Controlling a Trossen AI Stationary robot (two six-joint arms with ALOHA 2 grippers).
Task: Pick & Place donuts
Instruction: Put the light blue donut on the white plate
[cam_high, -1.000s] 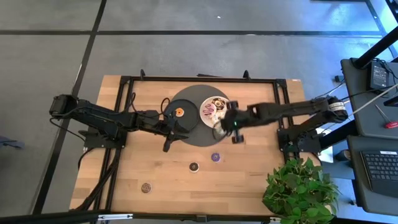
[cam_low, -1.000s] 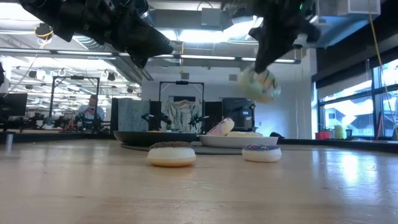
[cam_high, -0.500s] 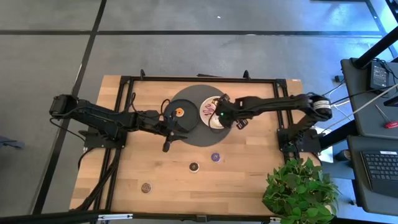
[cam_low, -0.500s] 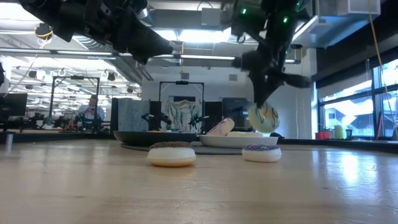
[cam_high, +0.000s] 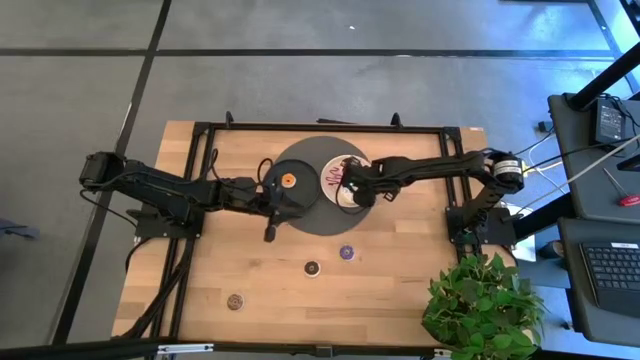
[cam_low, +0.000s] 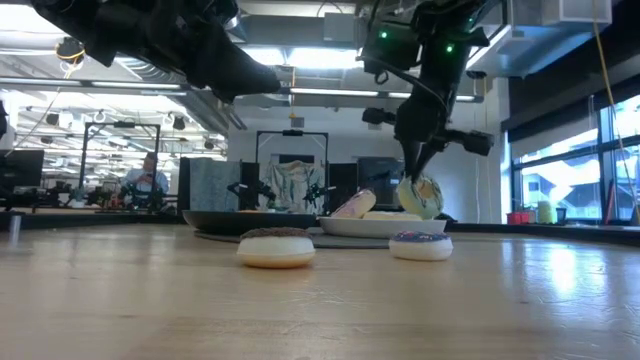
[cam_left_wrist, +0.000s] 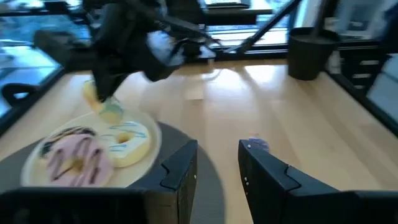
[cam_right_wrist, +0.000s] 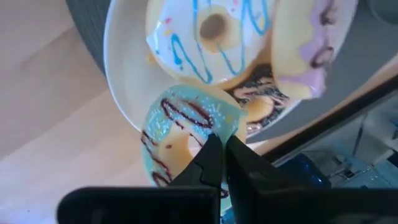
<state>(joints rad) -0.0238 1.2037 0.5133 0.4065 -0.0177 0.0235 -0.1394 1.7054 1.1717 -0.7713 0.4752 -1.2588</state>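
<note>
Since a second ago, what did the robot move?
The right tool carried the green donut down and over to the white plate, still gripping it. The left tool stayed above the black plate; the loose donuts stayed put.

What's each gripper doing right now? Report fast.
Left gripper: open, empty, over the black plate.
Right gripper: shut on the green donut.
</note>
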